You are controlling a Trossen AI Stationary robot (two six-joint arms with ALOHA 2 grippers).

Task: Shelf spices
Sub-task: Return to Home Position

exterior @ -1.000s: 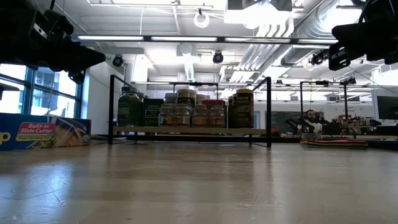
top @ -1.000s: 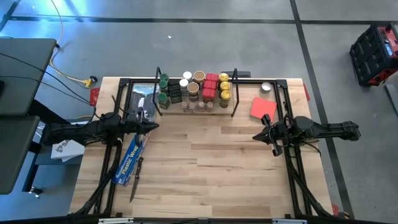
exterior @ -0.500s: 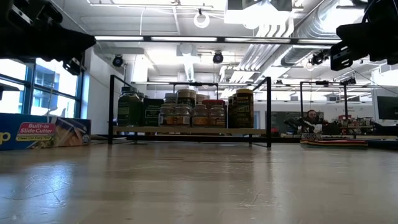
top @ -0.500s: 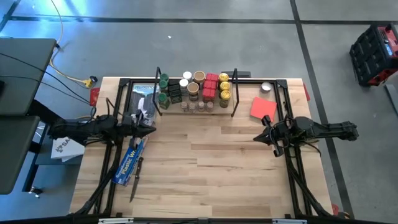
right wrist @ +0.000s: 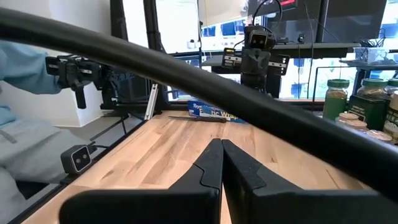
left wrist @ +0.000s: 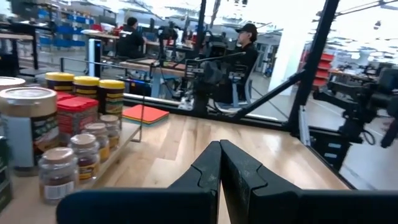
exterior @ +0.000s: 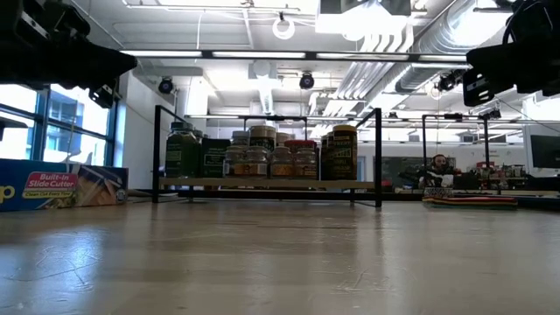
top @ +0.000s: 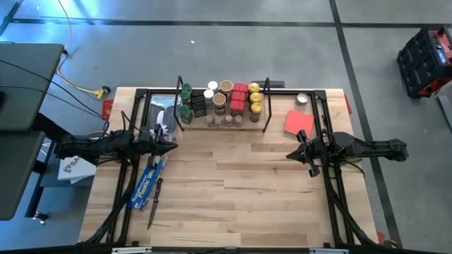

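Observation:
The spices [top: 220,102], green-, tan-, white- and yellow-lidded jars and red tins, stand in rows on the wooden board of the black wire shelf [top: 267,106] at the table's far middle. In the low view the jars [exterior: 262,153] stand upright on the shelf [exterior: 267,184]. My left gripper [top: 175,144] hovers shut at the table's left, above the wood, pointing level toward the right edge; the jars [left wrist: 74,124] show beside it in the left wrist view. My right gripper [top: 288,154] hovers shut at the right, pointing toward the left edge. Neither holds anything.
A long blue plastic-wrap box [top: 147,182] and a thin dark tool [top: 153,208] lie near the left arm. A flat red card [top: 299,122] and a small round tin [top: 303,99] lie right of the shelf. Bare wood [top: 233,190] spans the middle and near side.
My left gripper has risen a little and drawn slightly back toward the table's left edge, staying shut, then held still. The jars and the shelf stand as before.

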